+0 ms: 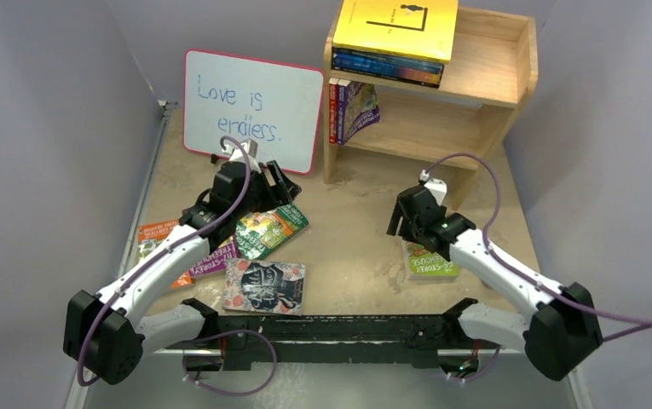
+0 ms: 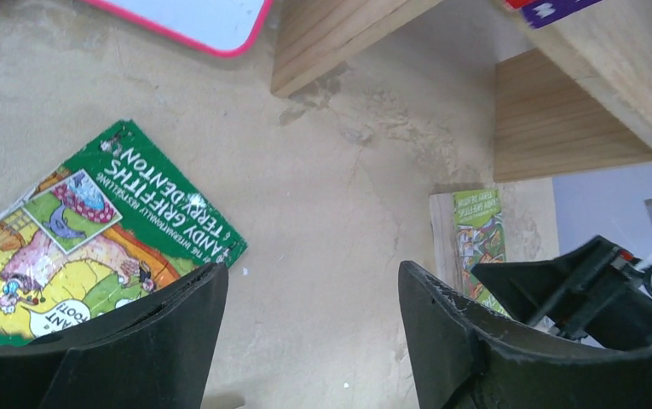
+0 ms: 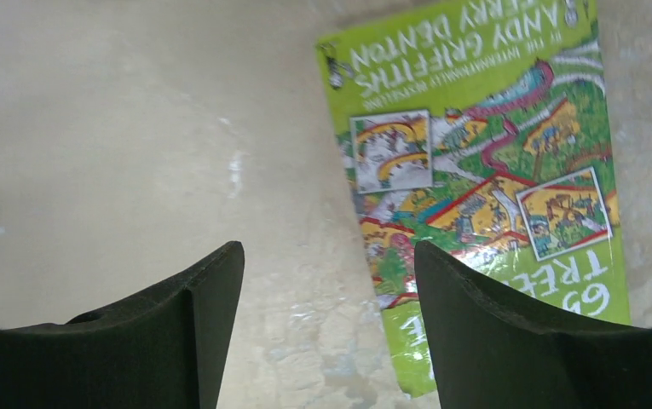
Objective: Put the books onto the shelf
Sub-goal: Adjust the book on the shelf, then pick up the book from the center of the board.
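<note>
The wooden shelf [image 1: 497, 72] stands at the back right. A yellow book [image 1: 399, 25] lies on dark blue ones on its top tier, and purple and red books [image 1: 349, 111] lean on the lower tier. My left gripper [image 1: 281, 189] [image 2: 314, 277] is open over bare table just right of a green book [image 1: 267, 230] [image 2: 109, 221], with nothing between its fingers. My right gripper [image 1: 399, 223] [image 3: 329, 256] is open too and holds nothing. It hangs above the table at the left edge of a lime-green book [image 1: 429, 260] [image 3: 484, 153].
A pink-edged whiteboard [image 1: 254, 106] leans at the back left. Orange [image 1: 156, 232], purple [image 1: 216, 256] and floral [image 1: 264, 285] books lie on the table under and beside the left arm. The shelf's side panel [image 2: 339, 34] is close ahead of the left gripper.
</note>
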Controlling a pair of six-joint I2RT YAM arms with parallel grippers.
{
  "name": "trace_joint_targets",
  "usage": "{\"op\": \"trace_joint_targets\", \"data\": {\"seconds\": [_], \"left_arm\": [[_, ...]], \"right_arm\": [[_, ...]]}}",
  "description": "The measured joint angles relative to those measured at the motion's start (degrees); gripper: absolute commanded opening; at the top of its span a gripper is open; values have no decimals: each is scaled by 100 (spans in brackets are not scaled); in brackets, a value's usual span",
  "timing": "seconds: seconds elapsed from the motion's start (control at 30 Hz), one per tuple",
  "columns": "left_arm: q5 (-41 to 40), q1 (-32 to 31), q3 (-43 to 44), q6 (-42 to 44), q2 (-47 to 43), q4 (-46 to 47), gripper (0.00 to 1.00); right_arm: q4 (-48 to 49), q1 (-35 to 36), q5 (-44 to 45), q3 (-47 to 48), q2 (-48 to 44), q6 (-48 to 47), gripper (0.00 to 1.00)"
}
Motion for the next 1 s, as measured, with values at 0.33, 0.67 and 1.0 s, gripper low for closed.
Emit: {"op": "trace_joint_targets", "data": {"seconds": [0.33,0.67,1.0], "left_arm": [[70,0,-614,-299,94,345,74],[114,0,-925,-494,94,629,74],[142,-173,-1349,-831,31,1069,74]], "right_arm": [[-708,2,627,216,1926,669,65],[-688,74,813,501,2155,640,0],[-601,26,52,393,890,566,0]]}}
